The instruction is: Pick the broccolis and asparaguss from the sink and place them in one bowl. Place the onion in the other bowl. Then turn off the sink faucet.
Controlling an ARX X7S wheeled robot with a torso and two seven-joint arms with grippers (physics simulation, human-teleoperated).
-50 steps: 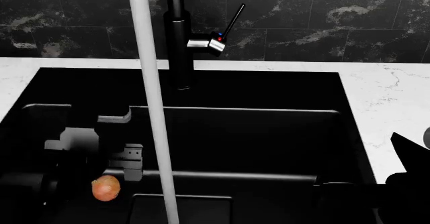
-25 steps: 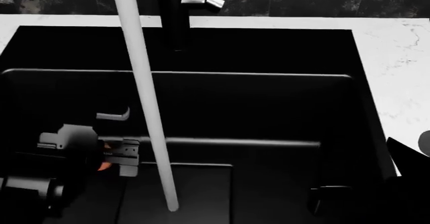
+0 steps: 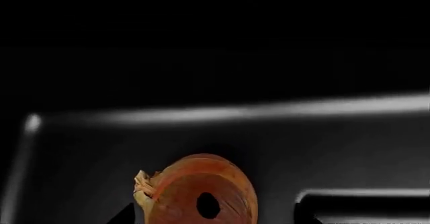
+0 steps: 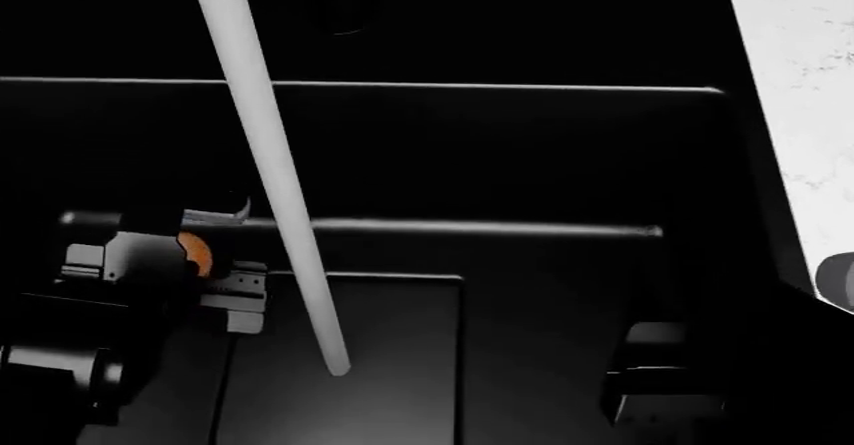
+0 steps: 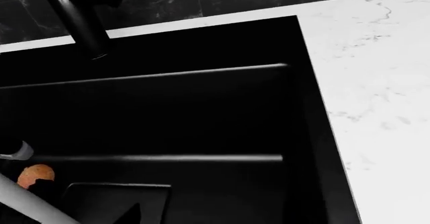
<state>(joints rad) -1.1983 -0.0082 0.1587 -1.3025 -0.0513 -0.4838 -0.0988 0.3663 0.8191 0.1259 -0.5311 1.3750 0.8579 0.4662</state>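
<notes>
Looking at the head view's left side, we see the left gripper (image 4: pixel 200 265) low in the sink (image 4: pixel 534 145), the onion (image 4: pixel 195 253) between its fingers; whether they squeeze it, we cannot tell. At lower right, the right gripper (image 4: pixel 654 375) is unclear too.

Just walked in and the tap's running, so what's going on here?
The robot's left end effector is down inside the black sink, right at the onion, which sits on the sink floor by the left wall. Whether it has gripped it cannot be told. Water streams from the faucet, so that is not yet off. The right end effector hangs low at the sink's right side.
</notes>
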